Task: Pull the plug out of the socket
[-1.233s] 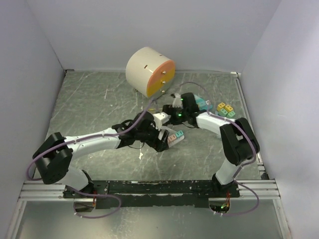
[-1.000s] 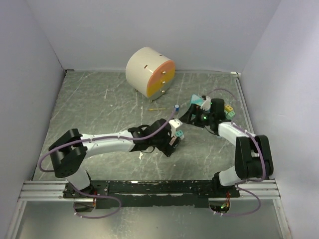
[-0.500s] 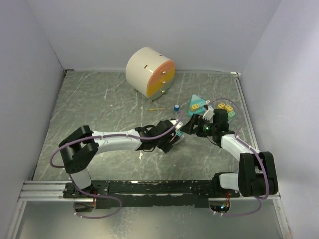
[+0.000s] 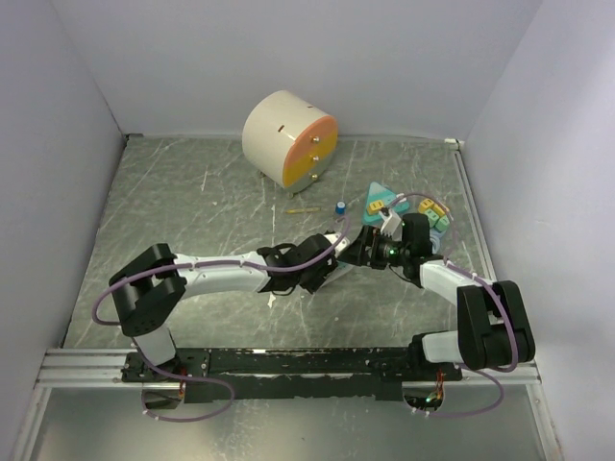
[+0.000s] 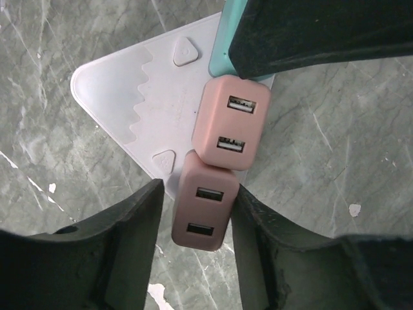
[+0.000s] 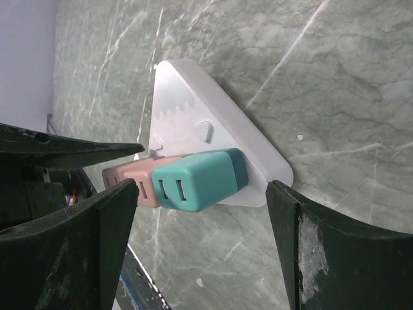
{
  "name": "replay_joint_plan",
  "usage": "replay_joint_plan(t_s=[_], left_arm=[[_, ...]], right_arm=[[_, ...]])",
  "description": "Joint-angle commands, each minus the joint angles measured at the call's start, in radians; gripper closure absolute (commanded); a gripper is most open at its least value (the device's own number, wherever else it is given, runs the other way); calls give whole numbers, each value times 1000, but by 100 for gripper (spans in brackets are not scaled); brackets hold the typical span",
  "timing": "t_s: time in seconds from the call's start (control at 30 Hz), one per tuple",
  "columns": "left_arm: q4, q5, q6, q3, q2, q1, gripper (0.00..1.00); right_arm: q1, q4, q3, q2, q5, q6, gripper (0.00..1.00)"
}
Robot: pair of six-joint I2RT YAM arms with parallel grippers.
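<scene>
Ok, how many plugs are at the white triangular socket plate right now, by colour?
Pink rectangular plastic plugs: 2
Teal rectangular plastic plug: 1
Total: 3, all at the white triangular socket plate

Left gripper reaches rightward, facing right gripper; right jaws spread wide

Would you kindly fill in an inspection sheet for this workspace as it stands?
Surface: marbled grey-green table, scratched.
Job's things: white triangular socket plate carrying upper pink plug, lower pink plug, teal plug.
Clutter: cream-and-orange drum, teal triangular plate, yellow-green blocks, blue-capped item, yellow stick.
Hands: left hand straddles lower pink plug, gap one side; right hand open around teal plug.
Cables: purple cables along both arms.
Surroundings: plain pale walls.
</scene>
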Motion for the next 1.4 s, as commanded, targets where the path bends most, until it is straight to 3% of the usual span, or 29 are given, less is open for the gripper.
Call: replay_joint_plan(t_s=[0.0,0.03,0.27,0.4,0.8,1.37], left_arm=[[4,-14,-2,-23,-37,-3,46],[6,-14,-2,-25,-37,-3,48],[21,-44,-30,-13,-16,-3,81],[30,-69,-48,0,-4,3,93],[121,169,-139,-82,-83,141,93],[75,133,-122,-22,-31,142,93]], right_arm=[[6,-8,-10,-7,-61,-10,18],[11,-8,-14,-12,-64,-12,18],[70,-13,0,23,-36,-3,19],[69,-57,28,14,13,-18,18],[60,1,114,116,-16,7,15],[184,216,197,321,-49,161,20]])
